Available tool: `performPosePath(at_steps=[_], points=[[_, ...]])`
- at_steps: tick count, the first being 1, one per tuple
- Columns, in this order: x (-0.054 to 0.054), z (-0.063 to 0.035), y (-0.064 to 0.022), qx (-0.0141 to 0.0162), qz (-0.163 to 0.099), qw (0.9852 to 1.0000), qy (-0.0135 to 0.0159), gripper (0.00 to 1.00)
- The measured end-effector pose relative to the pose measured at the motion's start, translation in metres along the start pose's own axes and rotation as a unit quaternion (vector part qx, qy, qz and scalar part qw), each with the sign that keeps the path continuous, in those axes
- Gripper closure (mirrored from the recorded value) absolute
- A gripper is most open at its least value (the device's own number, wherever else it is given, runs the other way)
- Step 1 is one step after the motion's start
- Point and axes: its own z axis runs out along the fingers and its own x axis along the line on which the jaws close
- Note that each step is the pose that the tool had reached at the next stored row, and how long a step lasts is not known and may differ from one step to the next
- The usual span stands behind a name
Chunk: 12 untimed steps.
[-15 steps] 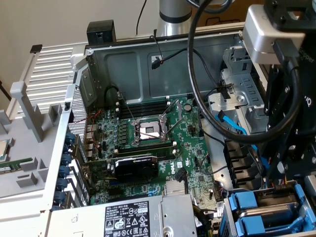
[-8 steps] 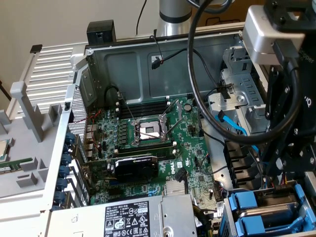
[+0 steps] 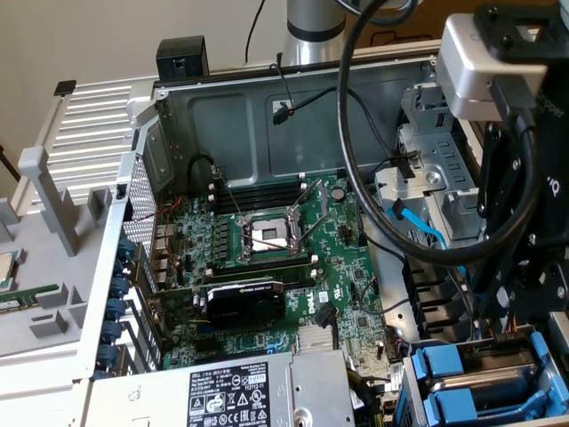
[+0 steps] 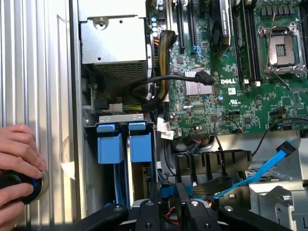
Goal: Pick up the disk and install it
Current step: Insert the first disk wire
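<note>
The gripper (image 4: 168, 214) hangs just beside the drive cage (image 4: 121, 118), at the corner of an open Dell computer case. I cannot tell whether the jaws are clenched or released, and no separate part shows between them.

The disk (image 4: 140, 147) appears to sit inside that cage, standing on edge. Its bright blue plastic front faces up and a strip of pale metal body shows below. A second blue carrier (image 4: 109, 144) stands just beside it, on the cage side away from the motherboard (image 4: 231, 96). Standing them on edge lets the rails ride in the cage's slots, so each carrier can slide straight in from above. In the exterior view both blue fronts (image 3: 444, 366) show level in the cage, which suggests the disk is seated or nearly so.

The cage is folded grey sheet metal with a riveted lip. Just beside it is the power supply (image 4: 113, 43), a dull grey box with a perforated vent. The green motherboard lies beyond the cage, carrying a finned silver heatsink (image 4: 192, 89) and an open processor socket (image 4: 281, 50). A flat blue data cable (image 4: 260, 168) runs loose near the cage, probably waiting for a drive.

On the cage's far side from the motherboard, a person's hand (image 4: 17, 159) rests on a ribbed aluminium panel (image 4: 38, 72), holding a round black knob with a blue ring (image 4: 19, 185).
</note>
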Motion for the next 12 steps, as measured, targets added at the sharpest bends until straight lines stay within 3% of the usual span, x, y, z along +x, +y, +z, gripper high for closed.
performPosePath(at_steps=[7,12], points=[[0.0000,0.0003,0.0000,0.0011,0.000,1.0000,-0.0002,0.74],[0.0000,0.0003,0.0000,0.0012,0.000,1.0000,-0.0002,0.84]])
